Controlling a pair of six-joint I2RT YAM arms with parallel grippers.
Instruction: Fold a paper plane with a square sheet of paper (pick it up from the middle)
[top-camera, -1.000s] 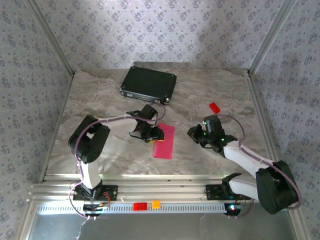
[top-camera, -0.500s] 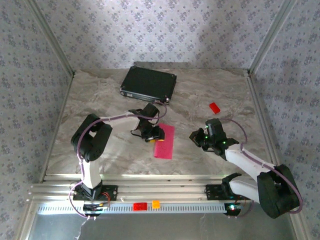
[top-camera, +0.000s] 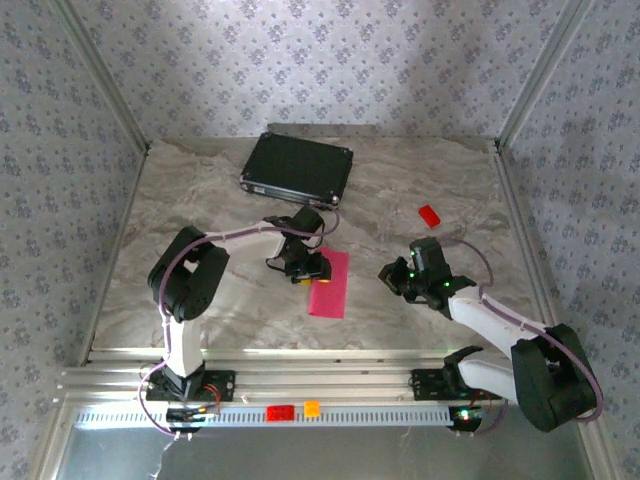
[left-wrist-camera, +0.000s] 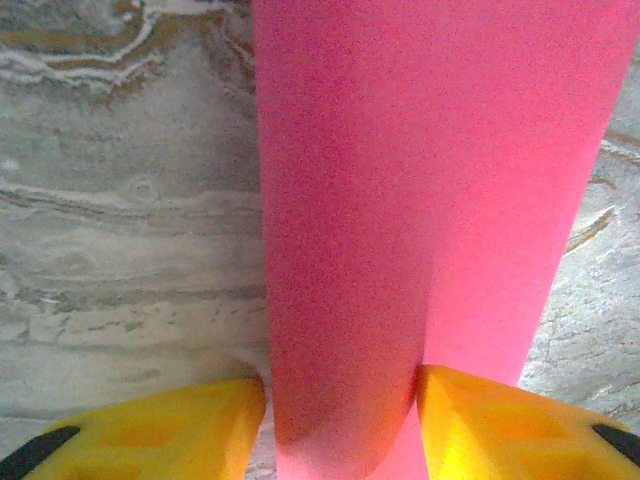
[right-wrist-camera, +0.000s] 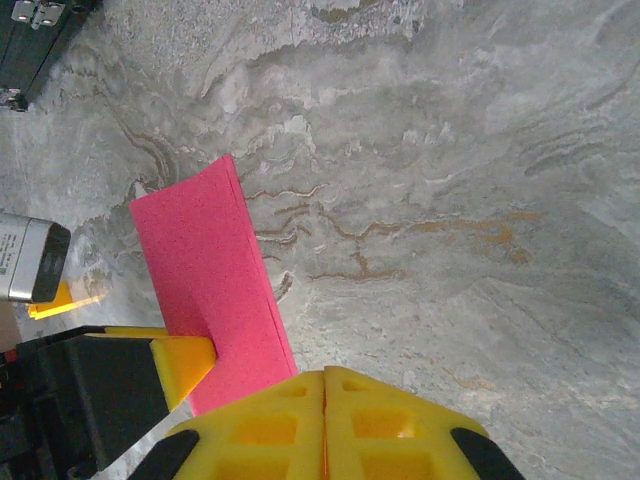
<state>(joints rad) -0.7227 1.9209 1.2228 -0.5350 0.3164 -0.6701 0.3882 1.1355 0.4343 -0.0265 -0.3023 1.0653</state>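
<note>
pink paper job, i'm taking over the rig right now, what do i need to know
Left gripper: fingers apart with an edge of the paper between them; can't tell whether they pinch it.
Right gripper: shut, empty, over the table to the right of the paper, clear of it.
Paper: lying mid-table as a narrow rectangle, apparently folded in half.
Done: that first fold.
Left: nose and wing folds; no plane shape yet.
</note>
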